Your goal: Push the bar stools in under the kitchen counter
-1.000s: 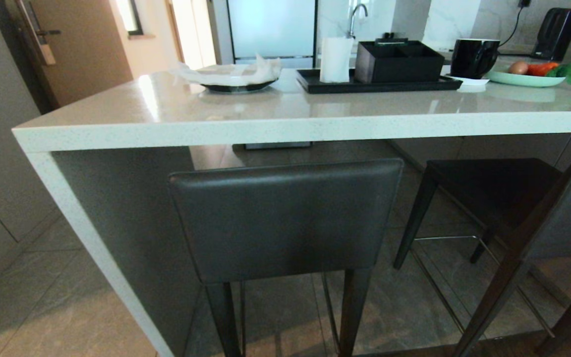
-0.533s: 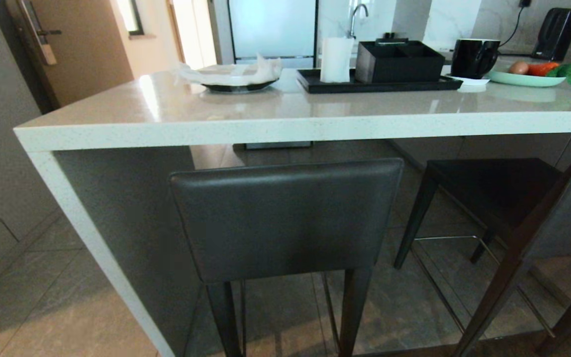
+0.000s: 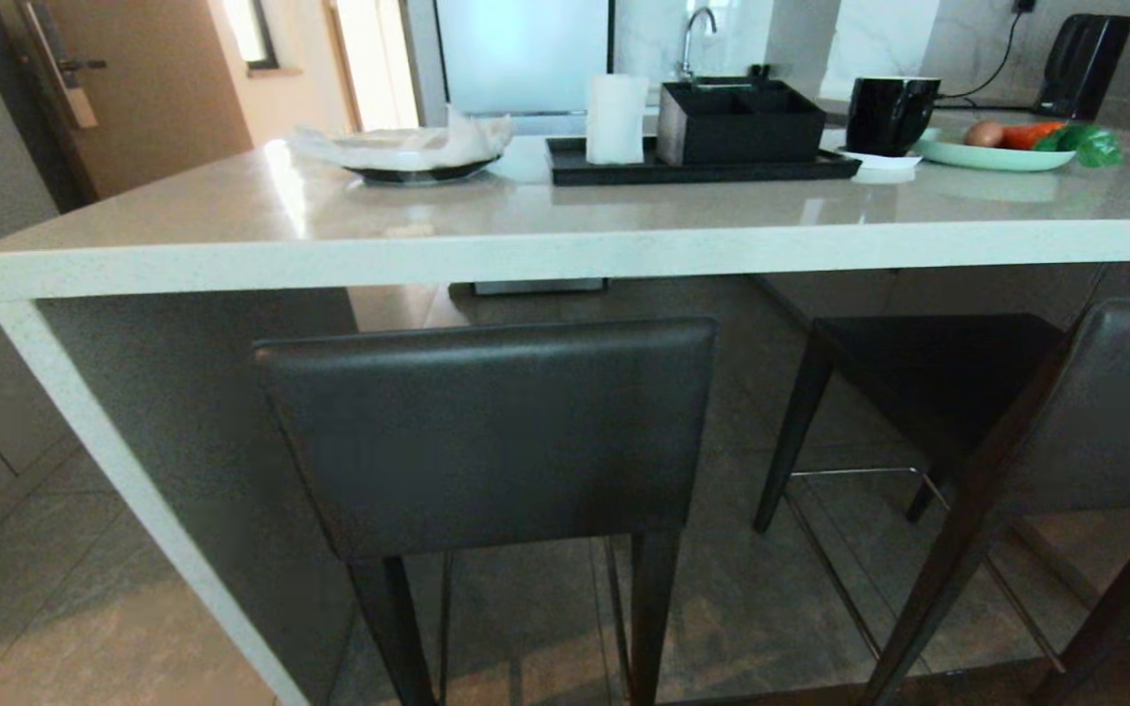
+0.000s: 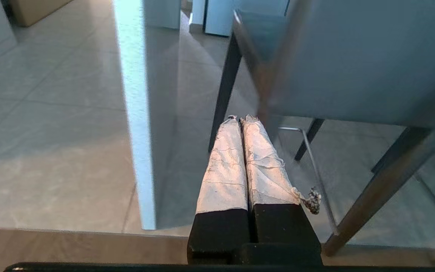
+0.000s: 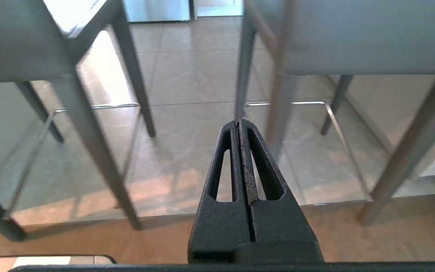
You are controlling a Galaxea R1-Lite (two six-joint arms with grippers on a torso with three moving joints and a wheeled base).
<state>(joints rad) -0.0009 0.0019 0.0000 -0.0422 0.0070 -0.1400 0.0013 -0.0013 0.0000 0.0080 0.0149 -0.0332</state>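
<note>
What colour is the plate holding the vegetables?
Pale green plate, clearest in the head view.

The right bar stool (image 3: 1046,412) is cut off by the head view's right edge, the left bar stool's (image 3: 487,431) seat hides behind its backrest, and the worktop (image 3: 565,250) runs past the frame.

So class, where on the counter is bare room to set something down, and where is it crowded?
Free: the counter's near strip, from its left corner along the front edge. Crowded: the back, with the plate, black tray, mug and green dish.
</note>
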